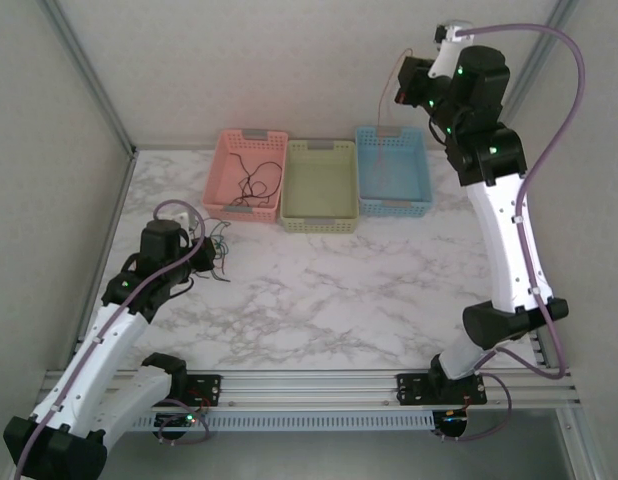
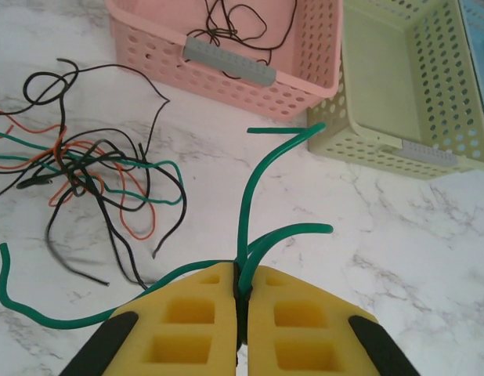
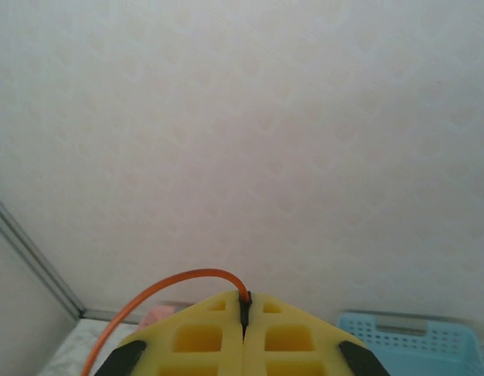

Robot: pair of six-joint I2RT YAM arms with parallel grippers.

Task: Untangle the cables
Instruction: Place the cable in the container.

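Lab cell: white panel walls [image 1: 289,70], aluminium rail [image 1: 309,383], marble table [image 1: 349,290]

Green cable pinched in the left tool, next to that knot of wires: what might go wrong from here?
1. The green cable in the left tool has a loose end near the tangle; moving it could snag and drag the heap.
2. The right tool grips the orange cable by its tip, high above the blue basket; it might slip and miss.

Light: I saw it bright, soft, even | Shadows: faint on the table [image 1: 339,290], falling toward 6 o'clock beneath the baskets [image 1: 319,222] | Focus: yellow fingers [image 3: 187,337] slightly soft at 6 o'clock in wrist views
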